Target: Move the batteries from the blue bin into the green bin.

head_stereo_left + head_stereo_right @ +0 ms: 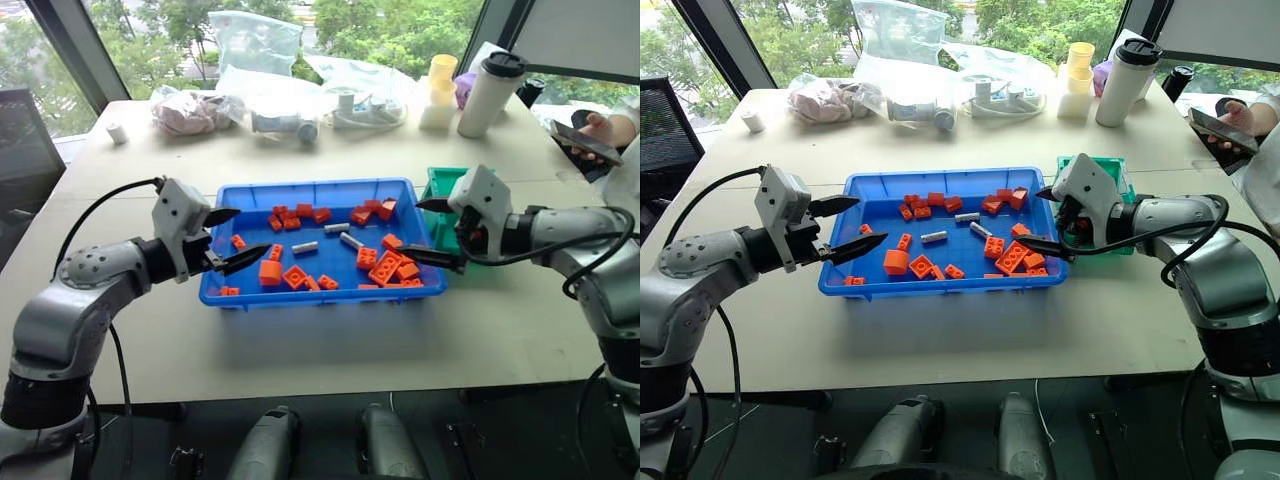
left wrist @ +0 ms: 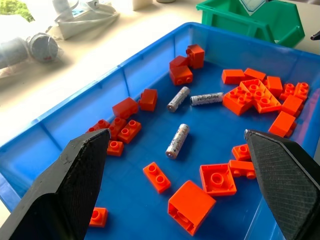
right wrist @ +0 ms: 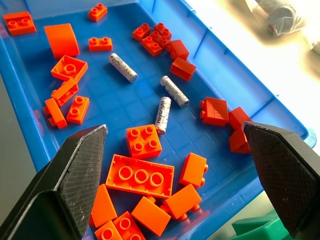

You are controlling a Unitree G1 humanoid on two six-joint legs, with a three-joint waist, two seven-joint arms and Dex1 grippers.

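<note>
Left gripper (image 1: 228,240): tapered black textured fingers

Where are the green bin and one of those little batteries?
green bin (image 1: 438,186), left eye view, on its left rim.
battery (image 2: 177,140), left wrist view, mid-body of the nearest one in the blue bin (image 2: 150,70).
</note>
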